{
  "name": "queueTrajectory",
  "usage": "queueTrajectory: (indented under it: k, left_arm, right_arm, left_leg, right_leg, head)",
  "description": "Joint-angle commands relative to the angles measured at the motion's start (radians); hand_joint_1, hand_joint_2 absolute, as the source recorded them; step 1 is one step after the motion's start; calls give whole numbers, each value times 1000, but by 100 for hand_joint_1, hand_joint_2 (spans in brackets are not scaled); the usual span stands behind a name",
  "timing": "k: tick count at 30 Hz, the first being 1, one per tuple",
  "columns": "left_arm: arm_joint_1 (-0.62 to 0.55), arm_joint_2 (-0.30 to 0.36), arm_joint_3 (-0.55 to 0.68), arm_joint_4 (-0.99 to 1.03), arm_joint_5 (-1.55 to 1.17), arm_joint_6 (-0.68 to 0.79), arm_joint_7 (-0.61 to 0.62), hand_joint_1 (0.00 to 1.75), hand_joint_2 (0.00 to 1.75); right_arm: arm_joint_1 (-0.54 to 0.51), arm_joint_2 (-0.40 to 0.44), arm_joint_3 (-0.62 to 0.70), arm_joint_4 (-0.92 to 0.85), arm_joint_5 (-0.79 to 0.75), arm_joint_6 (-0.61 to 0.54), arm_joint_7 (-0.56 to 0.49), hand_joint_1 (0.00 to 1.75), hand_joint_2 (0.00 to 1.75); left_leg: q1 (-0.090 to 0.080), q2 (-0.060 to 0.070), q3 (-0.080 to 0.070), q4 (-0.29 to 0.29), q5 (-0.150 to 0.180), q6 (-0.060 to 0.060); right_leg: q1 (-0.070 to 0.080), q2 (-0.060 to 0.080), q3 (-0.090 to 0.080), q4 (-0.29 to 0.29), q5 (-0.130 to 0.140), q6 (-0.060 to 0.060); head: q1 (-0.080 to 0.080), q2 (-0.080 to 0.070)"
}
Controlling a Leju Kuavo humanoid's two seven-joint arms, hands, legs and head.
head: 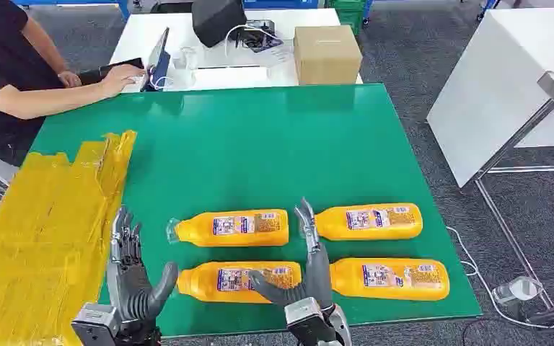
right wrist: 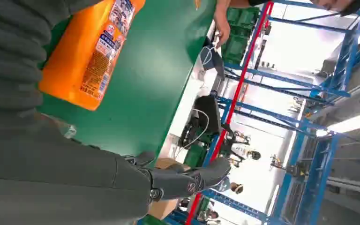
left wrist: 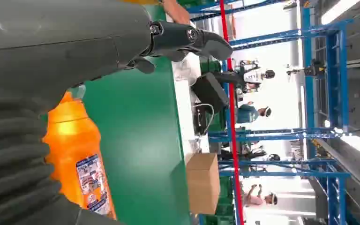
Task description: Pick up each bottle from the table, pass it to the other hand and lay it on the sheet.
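You are looking down at a green table (head: 260, 144) with four orange bottles lying on their sides near its front edge, in two rows of two. Use the near-left bottle (head: 239, 280) as your reference.

The far-left bottle (head: 231, 228) lies just behind the reference bottle, its clear cap end pointing toward the yellow sheet (head: 40, 231). The far-right bottle (head: 369, 221) lies behind and to the right of the reference. The near-right bottle (head: 389, 278) lies directly to the right of the reference, apart from it. All four bottles rest on the table; none lies on the sheet.

The yellow sheet covers the table's left part, well to the left of the reference bottle.

Note the left hand (head: 133, 277). It stands just left of the reference bottle's cap end, fingers spread and pointing up, thumb reaching toward the bottle. It holds nothing. In the left wrist view the far-left bottle (left wrist: 82, 159) shows beside the hand's grey cover.

Note the right hand (head: 303, 270). It stands at the reference bottle's right end, in the gap between the two near bottles, fingers extended upward, thumb lying across the bottle's base end. Its fingers are apart and it grips nothing.

Behind the table, far from the reference bottle, a cardboard box (head: 327, 54) sits on a white desk (head: 209, 32), where a person's arm (head: 58, 94) rests.
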Motion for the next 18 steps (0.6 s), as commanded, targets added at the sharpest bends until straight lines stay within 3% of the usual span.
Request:
queueTrajectory:
  k: [1,3,4,5,6,13,18]
  left_arm:
    - [-27,1,20,54,18,-29,3,0,0]
    - [-28,-2,30,67,35,-38,3,0,0]
    - [-32,-11,44,84,32,-37,3,0,0]
    - [-34,-10,46,82,40,-52,3,0,0]
    - [-38,-3,44,77,51,-80,3,0,0]
    - [-65,14,21,91,57,-140,3,0,0]
    - [-72,6,26,104,49,-142,3,0,0]
  right_arm:
    - [-26,-15,26,53,-36,55,10,0,175]
    - [-23,-23,39,52,-17,66,19,0,175]
    - [-21,-31,49,51,12,71,42,0,0]
    - [-20,-33,54,50,18,77,48,0,0]
    - [-23,-43,68,57,32,108,83,0,175]
    - [-53,-88,139,125,81,213,165,0,175]
    - [-71,-97,164,146,154,208,235,0,175]
  left_leg:
    - [1,0,5,-1,-1,0]
    - [1,2,4,-1,-2,0]
    - [0,1,3,-1,-1,0]
    - [1,1,4,-1,-1,0]
    - [0,0,3,-2,-1,0]
    - [1,0,4,-2,0,0]
    - [1,1,4,-2,-1,0]
  right_leg:
    - [1,-1,5,-2,-1,-2]
    - [1,0,5,-2,-1,-1]
    - [1,0,3,-2,0,-1]
    - [1,-1,5,-2,-1,-1]
    - [1,-1,4,-2,0,-1]
    - [1,-1,4,-2,0,-1]
    - [1,-1,5,-3,0,-1]
  head:
    - [0,0]
    - [0,0]
    - [0,0]
    - [0,0]
    - [0,0]
    - [0,0]
    - [0,0]
